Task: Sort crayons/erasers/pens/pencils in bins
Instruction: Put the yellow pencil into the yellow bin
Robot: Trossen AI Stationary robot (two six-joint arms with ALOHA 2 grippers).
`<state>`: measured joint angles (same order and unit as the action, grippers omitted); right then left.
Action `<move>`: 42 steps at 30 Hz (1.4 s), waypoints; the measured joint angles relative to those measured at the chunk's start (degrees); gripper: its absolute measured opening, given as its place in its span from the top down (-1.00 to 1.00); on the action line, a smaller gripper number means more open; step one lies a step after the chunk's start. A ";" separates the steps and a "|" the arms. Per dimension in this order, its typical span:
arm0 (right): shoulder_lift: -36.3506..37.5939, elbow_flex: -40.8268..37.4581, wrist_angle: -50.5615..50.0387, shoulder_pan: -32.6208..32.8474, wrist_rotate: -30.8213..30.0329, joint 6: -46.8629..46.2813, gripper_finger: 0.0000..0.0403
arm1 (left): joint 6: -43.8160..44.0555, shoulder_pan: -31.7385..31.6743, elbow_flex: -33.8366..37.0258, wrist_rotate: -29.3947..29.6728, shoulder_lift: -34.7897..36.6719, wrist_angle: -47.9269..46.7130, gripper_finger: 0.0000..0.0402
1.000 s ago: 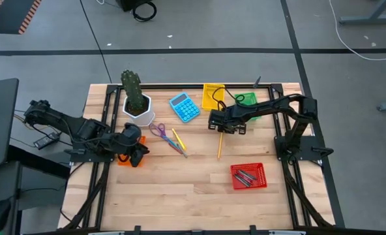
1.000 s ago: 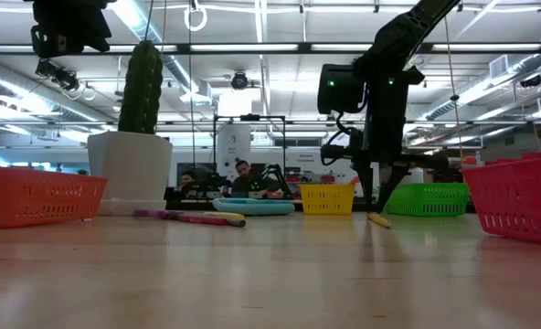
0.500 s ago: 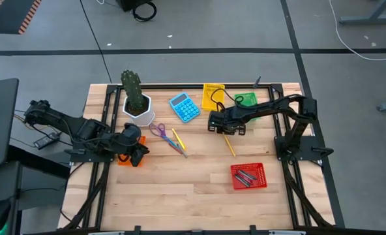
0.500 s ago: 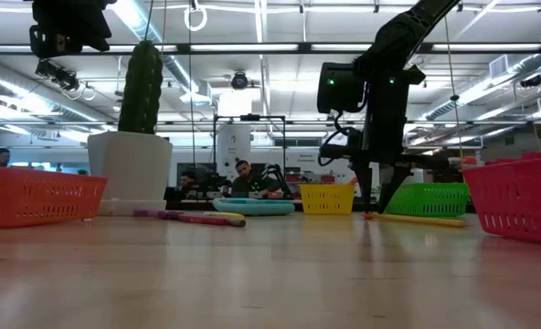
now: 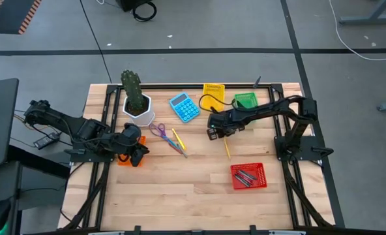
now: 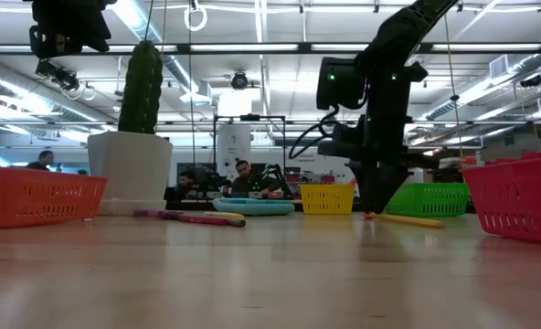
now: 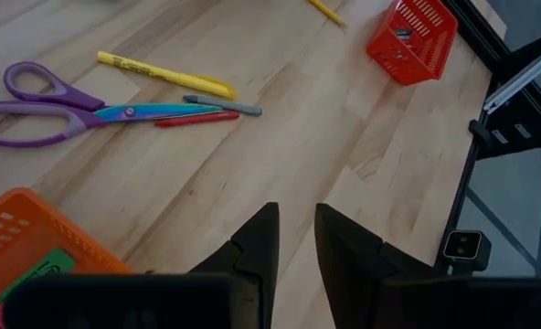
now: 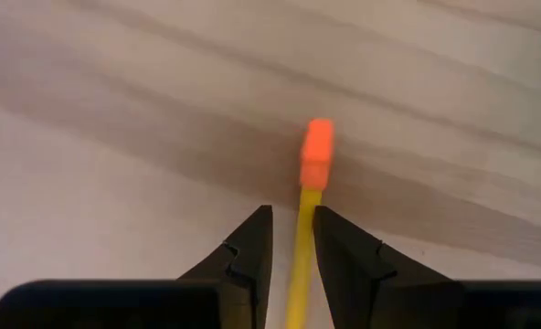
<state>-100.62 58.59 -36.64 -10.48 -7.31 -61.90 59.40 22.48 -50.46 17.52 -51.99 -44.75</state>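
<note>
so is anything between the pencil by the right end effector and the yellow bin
Nothing loose on the table lies between them. The pencil lies on bare wood, and the yellow bin sits at the table's far edge. Only the right end effector and its arm hang over that stretch, with the pencil's yellow shaft between its fingers in the right wrist view.

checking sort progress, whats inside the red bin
The red bin near the table's front right holds a few dark pens, lying side by side. The high view shows nothing else in it; anything under them is hidden.
</note>
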 joint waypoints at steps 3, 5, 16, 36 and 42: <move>0.00 0.00 0.00 1.26 -0.02 2.22 0.55 | -0.02 0.00 0.02 0.00 0.00 -0.12 0.61; -0.47 0.02 0.07 1.91 -0.21 2.25 0.56 | 0.00 0.00 0.00 -0.02 0.00 -0.12 0.61; -4.61 0.31 -0.32 4.49 -1.41 -5.59 0.59 | 1.72 1.50 0.00 -1.63 -0.01 -0.08 0.62; -4.47 3.65 -3.30 3.01 -1.20 -3.48 0.84 | 3.04 4.15 0.00 -1.55 -0.02 -0.07 0.62; -4.50 10.02 -5.22 2.99 -0.70 1.13 0.84 | 3.04 4.15 0.00 -1.53 -0.02 -0.05 0.63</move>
<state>-105.12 68.60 -41.87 -7.49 -8.01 -60.77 62.43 26.63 -50.45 15.99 -52.01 -44.80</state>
